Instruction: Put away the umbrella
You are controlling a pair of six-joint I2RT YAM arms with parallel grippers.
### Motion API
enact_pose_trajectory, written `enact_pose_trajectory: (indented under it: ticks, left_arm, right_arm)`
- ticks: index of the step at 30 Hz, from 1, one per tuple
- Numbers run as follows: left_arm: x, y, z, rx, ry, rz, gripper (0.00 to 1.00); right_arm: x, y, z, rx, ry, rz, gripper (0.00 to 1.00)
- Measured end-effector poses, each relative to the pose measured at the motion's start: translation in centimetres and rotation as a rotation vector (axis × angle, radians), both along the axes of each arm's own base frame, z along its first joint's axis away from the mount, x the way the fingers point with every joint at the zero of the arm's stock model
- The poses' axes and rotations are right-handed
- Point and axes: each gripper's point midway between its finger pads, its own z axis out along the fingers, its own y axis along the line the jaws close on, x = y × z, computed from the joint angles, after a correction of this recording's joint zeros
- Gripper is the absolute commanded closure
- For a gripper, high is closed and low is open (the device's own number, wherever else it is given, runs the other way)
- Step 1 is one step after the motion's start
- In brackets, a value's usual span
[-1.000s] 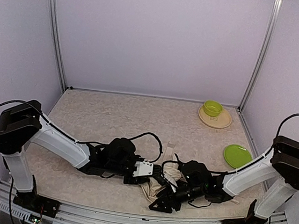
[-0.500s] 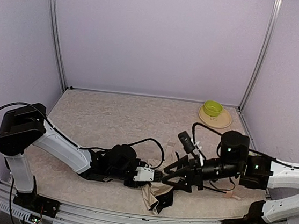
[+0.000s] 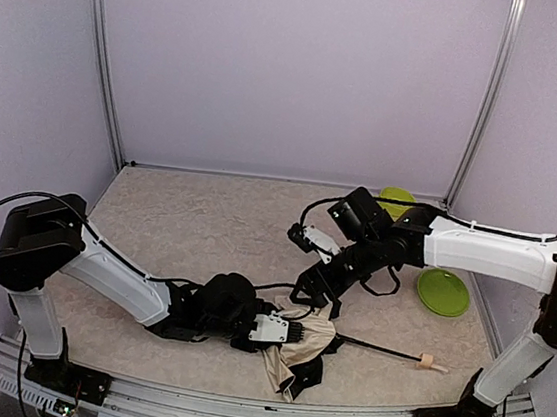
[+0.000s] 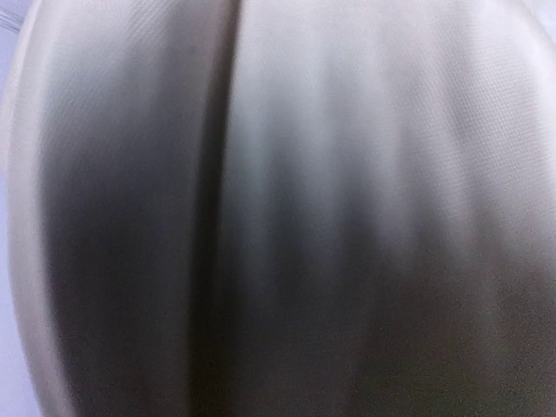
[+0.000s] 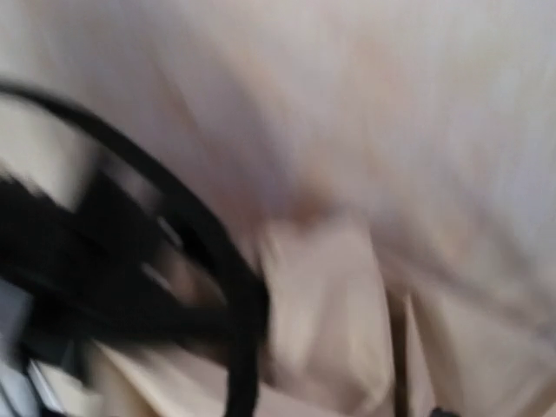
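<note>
At the near middle of the table (image 3: 207,221), the umbrella (image 3: 312,341) lies as a crumpled cream heap, with black lining showing at its near edge. The left arm reaches in low from the umbrella's left, and the left gripper (image 3: 283,331) is pushed against the fabric. Its wrist view is filled with cream cloth, so I cannot tell whether the fingers are apart or pinched on a fold. The right arm comes over from the umbrella's far right, and the right gripper (image 3: 307,296) hangs just past the heap's far edge. Its wrist view is a blur of cloth and black cable (image 5: 217,261), but that pincer is open. The thin black shaft (image 3: 375,349) runs out of the heap to the right and ends in the small beige handle (image 3: 426,362).

The step looks like gathering the canopy around the shaft. To do it well, the left side should pin the cloth while the right takes loose folds from the far side. The right should keep clear of the cable and leave the shaft flat.
</note>
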Motion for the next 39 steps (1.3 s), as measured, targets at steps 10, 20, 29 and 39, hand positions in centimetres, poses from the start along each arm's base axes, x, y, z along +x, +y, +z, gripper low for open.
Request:
enact_pose_trajectory:
  ticks: [10, 20, 29, 39]
  left_arm:
    - [-0.2, 0.1, -0.2, 0.016, -0.023, -0.004, 0.51]
    - [-0.3, 0.2, -0.2, 0.013, -0.03, -0.006, 0.5]
    - [-0.3, 0.2, -0.2, 0.014, -0.03, -0.007, 0.5]
    - [-0.3, 0.2, -0.2, 0.015, -0.029, -0.006, 0.5]
  right_arm:
    - [-3.5, -2.1, -6.1, -0.132, 0.148, 0.129, 0.22]
    - [-0.8, -5.0, 3.5, 0.106, 0.002, 0.04, 0.19]
    - [-0.6, -7.6, 1.2, 0.004, 0.003, -0.031, 0.2]
    - [-2.6, -3.5, -3.7, -0.019, 0.087, 0.106, 0.09]
